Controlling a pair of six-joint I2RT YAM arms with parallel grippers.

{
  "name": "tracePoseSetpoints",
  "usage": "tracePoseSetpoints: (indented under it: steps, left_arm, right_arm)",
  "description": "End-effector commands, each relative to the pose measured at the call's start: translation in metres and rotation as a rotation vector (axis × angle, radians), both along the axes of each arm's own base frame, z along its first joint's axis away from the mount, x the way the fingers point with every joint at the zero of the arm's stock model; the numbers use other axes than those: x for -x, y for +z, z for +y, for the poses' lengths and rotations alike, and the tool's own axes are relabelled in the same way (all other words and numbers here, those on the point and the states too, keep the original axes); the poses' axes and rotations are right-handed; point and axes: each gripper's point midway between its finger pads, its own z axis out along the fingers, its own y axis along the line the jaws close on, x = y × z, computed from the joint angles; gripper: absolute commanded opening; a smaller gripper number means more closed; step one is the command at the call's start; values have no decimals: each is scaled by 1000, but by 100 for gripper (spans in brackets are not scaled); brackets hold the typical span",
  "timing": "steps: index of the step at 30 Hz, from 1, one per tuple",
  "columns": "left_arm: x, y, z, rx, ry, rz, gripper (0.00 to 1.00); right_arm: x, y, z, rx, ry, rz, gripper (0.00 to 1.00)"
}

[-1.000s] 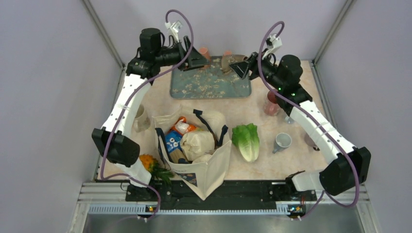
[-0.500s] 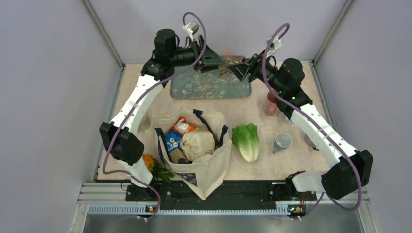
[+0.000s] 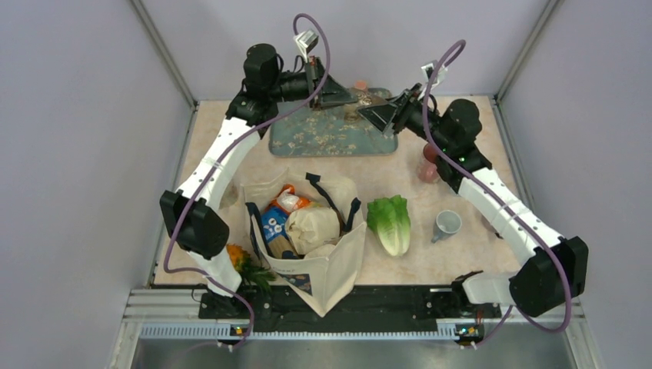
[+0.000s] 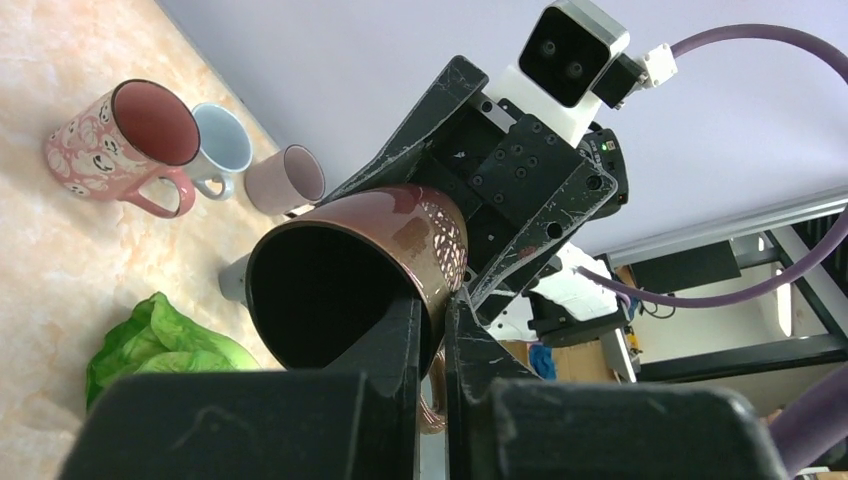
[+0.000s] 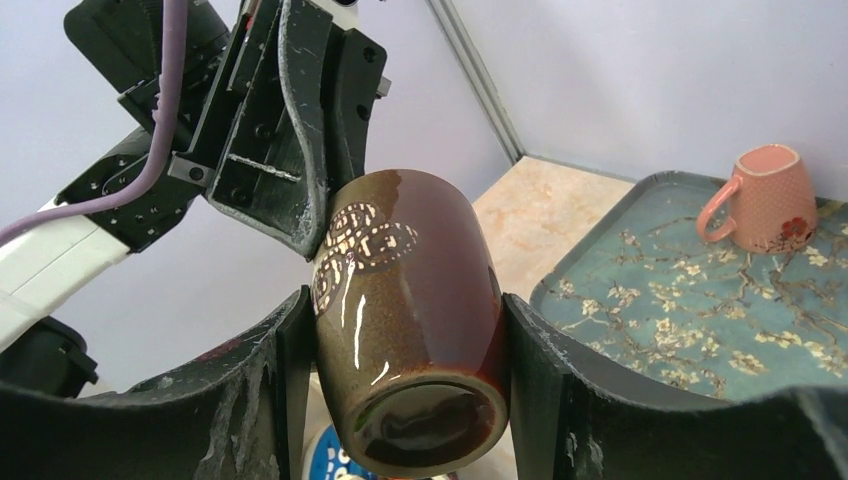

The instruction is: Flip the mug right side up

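Mug was held sideways: body clamped by right pincer, rim pinched by left pincer, mouth twd left arm.

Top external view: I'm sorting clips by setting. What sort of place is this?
Probably a robot lab cell, not a home kitchen: aluminium mounting rail, staged tote bag of groceries, brown mug held aloft.

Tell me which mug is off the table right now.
The glossy brown mug, gripped in mid-air by both arms' jaws; the pink mug sits on the tray.
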Motion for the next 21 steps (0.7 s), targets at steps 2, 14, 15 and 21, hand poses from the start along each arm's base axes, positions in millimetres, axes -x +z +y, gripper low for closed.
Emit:
tracePoseSetpoints:
  steps: [2, 14, 15, 21]
  left_arm:
    - [-4, -9, -13, -9, 30, 34, 0]
    - [-55, -108, 11, -317, 225, -78, 0]
    - [-58, -118, 14, -331, 229, -62, 0]
    - [-57, -156, 18, -362, 200, 4, 0]
  right_arm:
    - [3, -11, 12, 26, 36, -77, 0]
    - [-21, -124, 18, 155, 18, 118, 53]
    - [-23, -134, 17, 170, 9, 138, 57]
    - [-31, -181, 16, 244, -7, 230, 69]
